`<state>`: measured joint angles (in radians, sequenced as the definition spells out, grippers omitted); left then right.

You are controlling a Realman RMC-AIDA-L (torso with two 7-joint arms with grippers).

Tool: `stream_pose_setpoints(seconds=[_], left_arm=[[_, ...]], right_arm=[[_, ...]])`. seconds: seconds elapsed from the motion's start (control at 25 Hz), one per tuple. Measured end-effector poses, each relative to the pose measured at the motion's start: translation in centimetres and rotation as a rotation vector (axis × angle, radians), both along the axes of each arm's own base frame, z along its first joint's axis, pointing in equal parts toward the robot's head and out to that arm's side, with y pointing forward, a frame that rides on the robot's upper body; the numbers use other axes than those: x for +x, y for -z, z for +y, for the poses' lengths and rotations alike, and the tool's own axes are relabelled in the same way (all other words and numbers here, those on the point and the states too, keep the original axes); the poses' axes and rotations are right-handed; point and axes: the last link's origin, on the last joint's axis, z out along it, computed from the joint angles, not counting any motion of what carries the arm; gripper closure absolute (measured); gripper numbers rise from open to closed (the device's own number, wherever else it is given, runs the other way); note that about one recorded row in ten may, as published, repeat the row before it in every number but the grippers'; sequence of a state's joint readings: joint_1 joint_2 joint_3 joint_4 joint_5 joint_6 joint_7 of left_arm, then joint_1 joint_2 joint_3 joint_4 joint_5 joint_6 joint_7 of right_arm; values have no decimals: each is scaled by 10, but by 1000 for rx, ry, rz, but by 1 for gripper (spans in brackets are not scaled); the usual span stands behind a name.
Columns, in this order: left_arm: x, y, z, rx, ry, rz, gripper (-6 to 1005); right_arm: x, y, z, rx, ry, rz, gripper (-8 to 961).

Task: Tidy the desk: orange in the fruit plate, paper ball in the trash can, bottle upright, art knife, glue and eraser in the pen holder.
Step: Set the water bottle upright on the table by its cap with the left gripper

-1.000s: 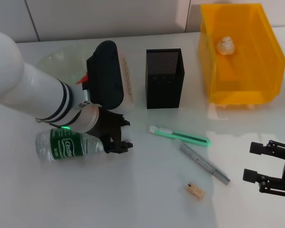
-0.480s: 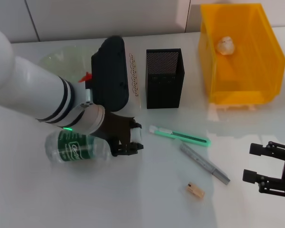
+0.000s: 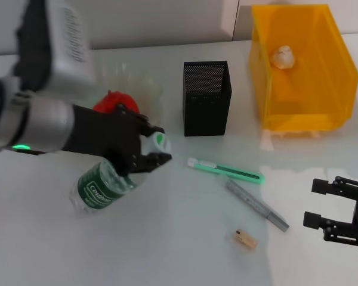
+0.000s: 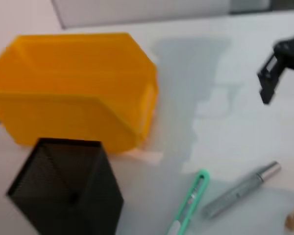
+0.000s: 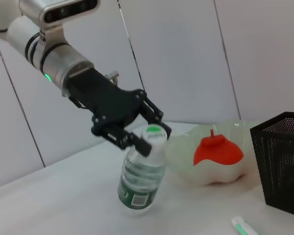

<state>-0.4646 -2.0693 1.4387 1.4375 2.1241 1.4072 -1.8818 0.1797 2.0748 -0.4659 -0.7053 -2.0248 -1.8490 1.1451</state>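
Left end effector (image 3: 154,149) pinches the white-capped neck of the clear, ribbed plastic bottle (image 3: 101,186), tilted, base on the smooth white table (image 3: 179,250). Black mesh pen holder (image 3: 206,98) and translucent yellow trash can (image 3: 304,71) stand toward the far edge. Right end effector (image 3: 328,211), fingers spread, rests near the right edge.

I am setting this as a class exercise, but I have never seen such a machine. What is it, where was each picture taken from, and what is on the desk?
It is a two-armed robot. One picture looks down from its head; the others come from cameras on each wrist. The left gripper is shut on the neck of a tilted bottle. The right gripper waits open. An orange sits in the fruit plate, a paper ball in the trash can. Loose by the pen holder: an art knife, a grey glue stick, an eraser.
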Motion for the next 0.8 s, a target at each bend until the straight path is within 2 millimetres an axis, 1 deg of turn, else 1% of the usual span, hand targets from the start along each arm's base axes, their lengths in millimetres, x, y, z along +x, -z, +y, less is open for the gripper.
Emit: stream_pose_setpoints(seconds=[0.04,0.2,0.44,0.48,0.52,0.8], left_arm=[[-2,-2,0,4,-8,-11,573],[-23,-21,-2,54,-74,-106,573],[-46,-39,-12,110,-131,-207,574],[-53,-45,-15,130,-145,-237,574],[-53,-45,-15,130,-145,-237,574],[-73,-52,-24,166,-187,-325,563]], right_arm=[[0,0,0,-1,-1,1,206],[-2,1,3,-3,-7,3,206],[-6,1,7,-8,-23,7,206],[-7,1,8,-9,-26,9,206],[-7,1,8,-9,-26,9,207],[-8,2,10,-13,-30,12,207]])
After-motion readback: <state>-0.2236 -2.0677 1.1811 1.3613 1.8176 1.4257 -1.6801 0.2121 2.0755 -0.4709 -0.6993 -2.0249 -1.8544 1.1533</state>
